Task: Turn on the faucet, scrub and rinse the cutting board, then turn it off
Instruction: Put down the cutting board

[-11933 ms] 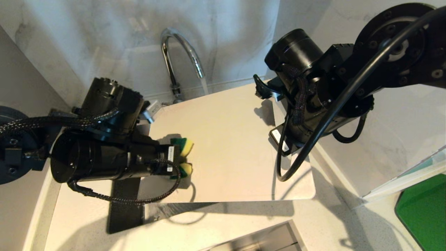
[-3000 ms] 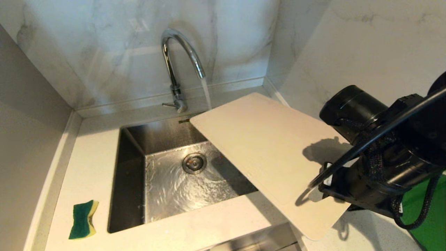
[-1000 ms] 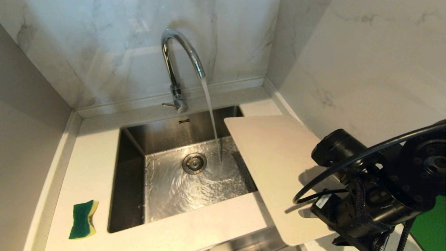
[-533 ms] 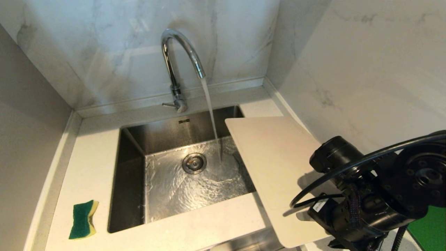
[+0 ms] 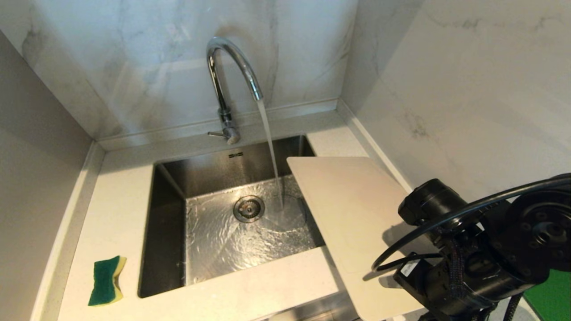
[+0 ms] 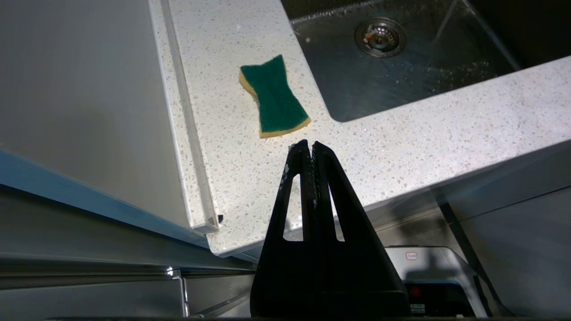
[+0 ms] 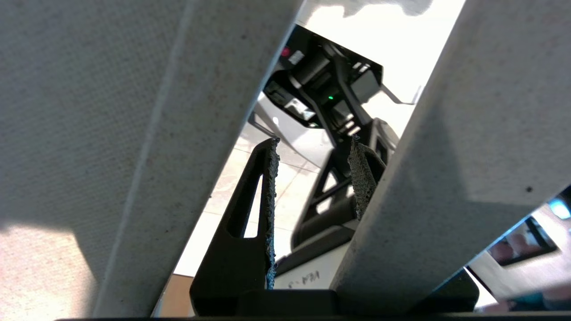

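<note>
Faucet (image 5: 232, 71) running into sink (image 5: 169, 232); cutting board (image 5: 352, 214) overhanging sink's right rim; sponge (image 5: 105, 280) on counter's front-left corner.

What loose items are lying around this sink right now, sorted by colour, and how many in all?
Green and yellow: 1, the sponge on the counter left of the sink.
Off-white: 1, the cutting board over the sink's right edge.
Dark green: 1, a flat thing at the far right.
Total: 3
</note>
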